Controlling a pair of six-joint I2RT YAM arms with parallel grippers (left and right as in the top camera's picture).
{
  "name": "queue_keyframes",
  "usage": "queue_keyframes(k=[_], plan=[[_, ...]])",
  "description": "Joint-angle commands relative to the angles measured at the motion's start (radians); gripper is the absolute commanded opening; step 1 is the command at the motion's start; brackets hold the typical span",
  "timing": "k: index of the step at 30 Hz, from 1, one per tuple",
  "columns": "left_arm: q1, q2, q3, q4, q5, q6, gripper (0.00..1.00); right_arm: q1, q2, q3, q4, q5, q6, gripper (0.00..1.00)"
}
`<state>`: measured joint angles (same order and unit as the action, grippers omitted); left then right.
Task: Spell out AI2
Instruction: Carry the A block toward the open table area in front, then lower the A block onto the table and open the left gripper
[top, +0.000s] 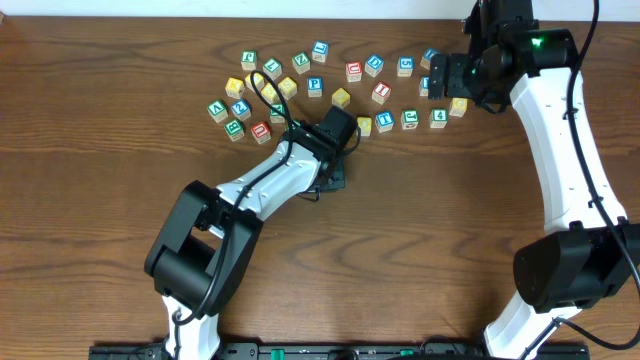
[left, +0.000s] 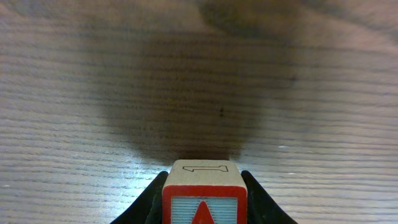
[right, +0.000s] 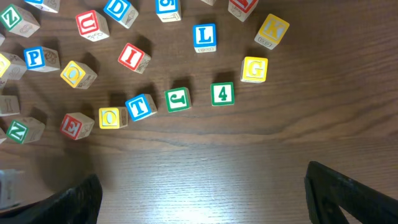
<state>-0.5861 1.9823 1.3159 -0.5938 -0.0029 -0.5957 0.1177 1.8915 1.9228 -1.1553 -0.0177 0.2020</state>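
Note:
My left gripper (left: 204, 182) is shut on a wooden block (left: 204, 198) with a red border and a red A on its near face; an outlined 1 shows on its top. It is just above bare table. In the overhead view this gripper (top: 331, 178) is in front of the block cluster and hides the block. My right gripper (right: 211, 199) is open and empty, above the right end of the cluster (top: 440, 76). A red I block (right: 132, 57) lies among the loose blocks (top: 381, 92). I cannot make out a 2 block.
Several lettered blocks lie in an arc at the back of the table, among them a green 4 (right: 222, 93), green J (right: 178, 98), blue T (right: 140, 106), blue L (right: 204, 36) and yellow G (right: 254, 68). Bare wood (top: 420, 230) lies in front of them.

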Motion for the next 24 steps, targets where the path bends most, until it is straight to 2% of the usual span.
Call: queue_keyframes(k=[1,15,17,24], plan=[[-0.002,0.010,-0.009,0.000,0.003,-0.004,0.23,0.008,0.009,-0.005,0.000,0.012,0.010,0.99],[-0.002,0.010,-0.009,-0.005,0.008,-0.005,0.24,0.008,0.009,-0.005,0.000,0.012,0.010,0.99],[-0.002,0.010,-0.009,-0.005,0.011,-0.005,0.28,0.008,0.009,-0.005,0.000,0.012,0.010,0.99],[-0.002,0.010,-0.008,-0.004,0.011,-0.005,0.34,0.008,0.009,-0.005,0.000,0.012,0.010,0.99]])
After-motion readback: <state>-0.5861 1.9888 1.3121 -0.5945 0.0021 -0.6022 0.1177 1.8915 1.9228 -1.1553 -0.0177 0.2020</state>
